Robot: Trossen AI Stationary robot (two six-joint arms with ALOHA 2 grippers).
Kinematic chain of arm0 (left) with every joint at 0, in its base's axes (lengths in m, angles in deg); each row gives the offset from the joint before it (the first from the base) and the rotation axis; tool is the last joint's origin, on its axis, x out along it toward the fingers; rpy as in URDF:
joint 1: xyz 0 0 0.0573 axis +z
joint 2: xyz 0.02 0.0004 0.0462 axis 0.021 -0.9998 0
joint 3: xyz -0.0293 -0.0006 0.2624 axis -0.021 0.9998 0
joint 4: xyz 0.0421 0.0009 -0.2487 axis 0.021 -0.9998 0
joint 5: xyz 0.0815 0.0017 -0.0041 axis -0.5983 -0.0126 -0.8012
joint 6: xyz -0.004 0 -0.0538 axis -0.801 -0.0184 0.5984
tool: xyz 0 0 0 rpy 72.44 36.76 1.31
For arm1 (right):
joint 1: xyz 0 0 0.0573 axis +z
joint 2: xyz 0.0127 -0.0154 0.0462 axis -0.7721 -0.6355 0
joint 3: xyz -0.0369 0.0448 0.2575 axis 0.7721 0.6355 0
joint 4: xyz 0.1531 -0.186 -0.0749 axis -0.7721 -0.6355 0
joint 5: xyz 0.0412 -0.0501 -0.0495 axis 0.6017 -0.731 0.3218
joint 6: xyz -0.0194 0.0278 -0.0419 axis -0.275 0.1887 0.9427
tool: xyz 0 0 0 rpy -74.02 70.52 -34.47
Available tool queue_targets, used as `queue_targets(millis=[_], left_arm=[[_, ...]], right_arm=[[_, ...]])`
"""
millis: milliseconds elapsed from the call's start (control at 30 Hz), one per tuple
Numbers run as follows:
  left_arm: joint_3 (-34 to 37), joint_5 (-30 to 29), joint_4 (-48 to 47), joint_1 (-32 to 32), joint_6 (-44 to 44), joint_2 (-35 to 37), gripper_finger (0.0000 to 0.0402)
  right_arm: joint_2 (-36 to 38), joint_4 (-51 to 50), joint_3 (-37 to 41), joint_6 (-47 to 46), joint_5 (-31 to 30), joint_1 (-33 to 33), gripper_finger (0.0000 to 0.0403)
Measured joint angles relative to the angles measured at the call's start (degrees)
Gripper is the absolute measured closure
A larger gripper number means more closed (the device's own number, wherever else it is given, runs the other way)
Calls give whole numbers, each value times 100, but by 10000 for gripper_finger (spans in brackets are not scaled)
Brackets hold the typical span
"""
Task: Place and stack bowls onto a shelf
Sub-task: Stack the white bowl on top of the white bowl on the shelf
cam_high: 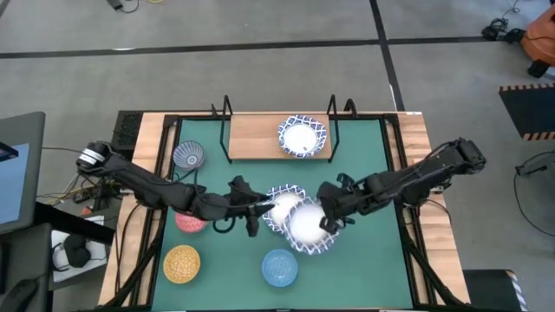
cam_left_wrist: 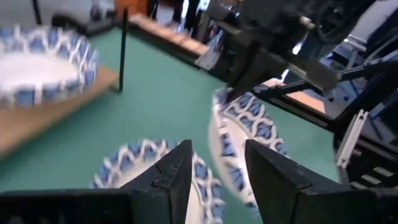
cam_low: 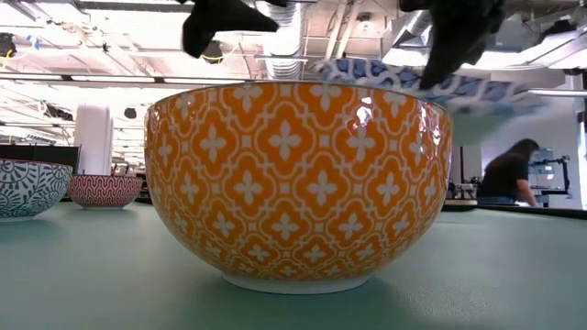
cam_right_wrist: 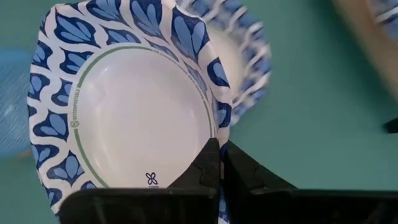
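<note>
- High view: one white bowl with a blue lattice rim [cam_high: 301, 137] already sits on the light-wood shelf [cam_high: 251, 137] at the far side of the green mat [cam_high: 373, 173], so by my count the task is barely begun – the rest are off the board. The right gripper [cam_high: 328, 218] pinches the rim of a second white bowl [cam_high: 308, 227] over mid-mat, beside another lattice-rimmed bowl [cam_high: 282, 204]. The left gripper [cam_high: 257, 208] hangs beside that pair, gripping nothing I can see. The small grey-blue patterned bowl [cam_high: 188, 156], red bowl [cam_high: 189, 222], yellow bowl [cam_high: 182, 264] and blue bowl [cam_high: 279, 268] all wait on the mat
- Low view: the blue bowl [cam_low: 298, 183] fills the frame – glossy, deep, rounded wall, orange outside with white quatrefoil pattern, on a small foot ring. The red bowl [cam_low: 104, 191] and the yellow one [cam_low: 32, 188], dark teal outside, stand beyond it. The lifted bowl [cam_low: 440, 87] hangs tilted in the air
- Left wrist view: left gripper [cam_left_wrist: 217, 168] fingers stand apart, empty, over the resting lattice bowl [cam_left_wrist: 130, 168]; the held bowl [cam_left_wrist: 245, 134] tips on edge under the other arm. The shelved bowl [cam_left_wrist: 40, 68] shows on its board
- Right wrist view: right gripper [cam_right_wrist: 219, 163] pressed tight on the thin rim; the held bowl [cam_right_wrist: 134, 112] is shallow, smooth white inside, with a green ring and blue petal border
</note>
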Motion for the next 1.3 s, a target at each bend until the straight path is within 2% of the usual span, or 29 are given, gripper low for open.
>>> queue_targets(millis=[133,300,533,633,733,967,1100,1300], left_arm=[[-134,324,425,292,-478,-200,249],[-542,510,-118,648,-543,-425,229],[-1292,1153,-1423,1111,-815,-894,237],[-1604,1612,-1711,1231,-944,-1091,252],[-1859,1835,-2064,1314,-1031,-1250,280],[-2037,2215,-2388,1713,-1152,-1304,390],[-2037,2586,-2356,2046,-1152,-1304,397],[-2037,2555,-2282,2612,-1308,-1302,400]], right_arm=[[-9,82,-16,-1,-219,-216,379],[-9,179,-18,-1,-386,-326,379],[-2,543,-18,-47,-426,-334,379],[2,564,-18,-56,-426,-334,378],[2,575,-18,-112,-441,-339,378],[2,602,-18,-217,-490,-334,365],[2,538,-102,-310,-496,-335,332],[2,-302,-872,-475,-650,-326,284]])
